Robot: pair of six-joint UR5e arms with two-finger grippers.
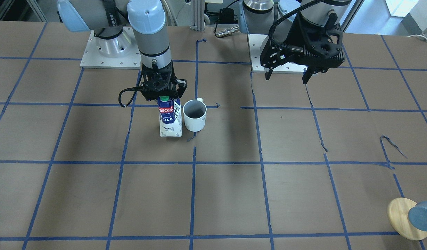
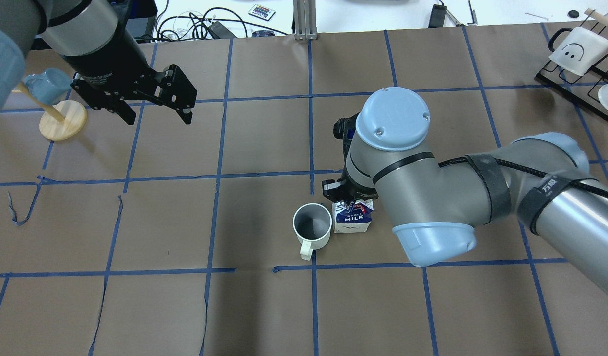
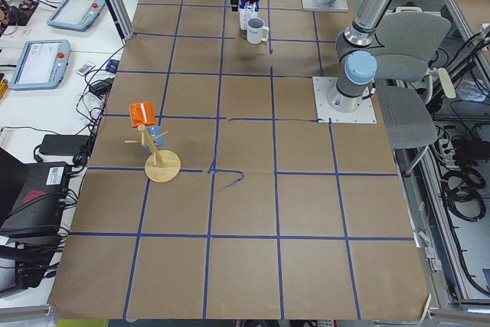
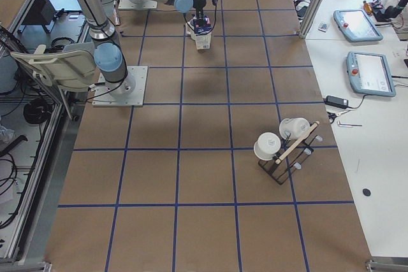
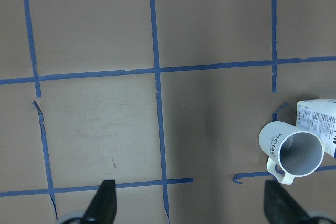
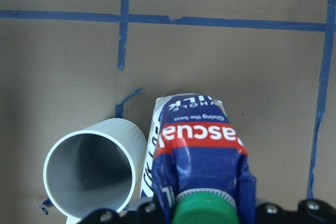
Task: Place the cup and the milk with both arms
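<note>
Brown table [image 1: 234, 194] bears an empty white ceramic mug [image 1: 195, 115] beside a blue-white milk carton [image 1: 170, 119]. Right gripper [image 1: 167, 98] clamps its half-hidden top; left gripper [image 1: 287, 80] gapes.

The front-facing camera looks steeply down across the table [image 1: 234, 194] toward the robot from fairly near. The overhead camera faces the opposite way, looking forward and down from behind the robot. Both hold the milk [image 1: 170, 119] and the cup [image 1: 195, 122] near mid-frame. The two side cameras sit high and far off at opposite table ends, each looking along the table, with milk and cup small near the top. The left wrist camera looks straight down from well above, catching cup and milk at its right edge. The right wrist camera looks down very close on the milk's top, the cup beside it.
</note>
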